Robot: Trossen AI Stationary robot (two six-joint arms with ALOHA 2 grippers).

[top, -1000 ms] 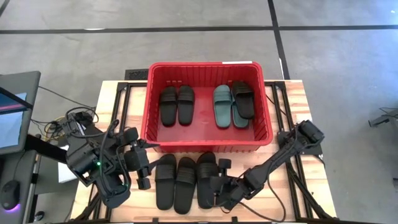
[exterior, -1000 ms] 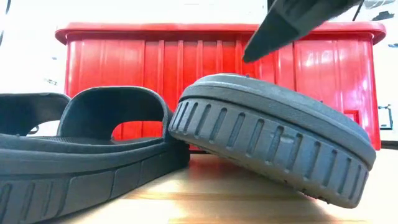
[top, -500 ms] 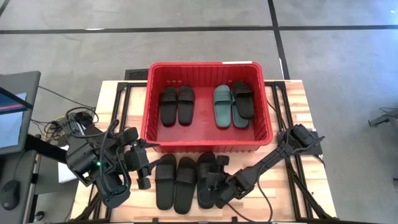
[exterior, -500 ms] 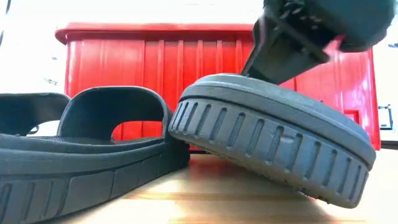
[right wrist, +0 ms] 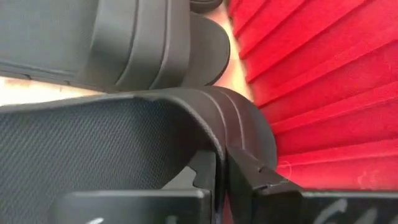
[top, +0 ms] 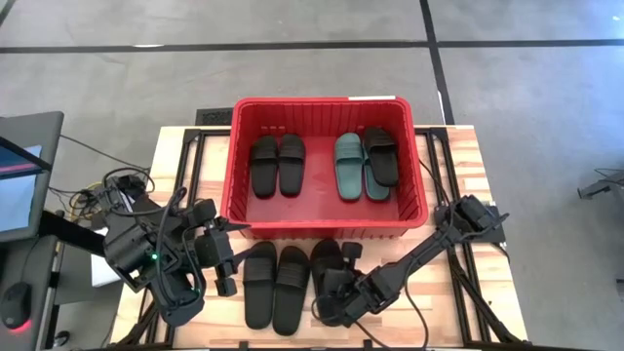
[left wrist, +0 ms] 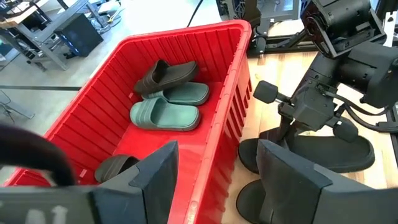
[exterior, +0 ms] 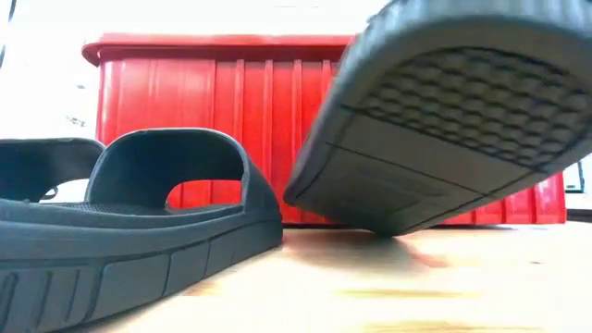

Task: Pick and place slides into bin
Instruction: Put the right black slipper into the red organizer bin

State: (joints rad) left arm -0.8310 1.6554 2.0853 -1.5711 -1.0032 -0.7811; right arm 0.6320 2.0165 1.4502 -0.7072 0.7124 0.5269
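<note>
While my right hand (top: 330, 292) squeezes shut on the strap of a black slide (top: 326, 261), that slide tips up off the desk (top: 458, 175), and from down low I can see its bumpy sole (exterior: 462, 111) lifted in the air. In my right wrist view the two fingers (right wrist: 249, 177) pinch the strap's edge with almost no gap between them. Just beside this hand, on the side toward my other arm, two more black slides (top: 276, 285) lie flat next to each other. The red bin (top: 322, 226) sits just past my fingers, close to the toe of the slide I am holding. Inside the bin are two black slides (top: 277, 164) side by side, then a green slide (top: 348, 165), with one more black slide (top: 381, 154) lying partly over something green beside it. My left hand (top: 226, 265) waits at the other end of the row, near the bin's corner, with its fingers (left wrist: 155, 171) about half open and nothing in them. A computer screen (top: 19, 185) stands far out beyond my left arm, off the desk.
</note>
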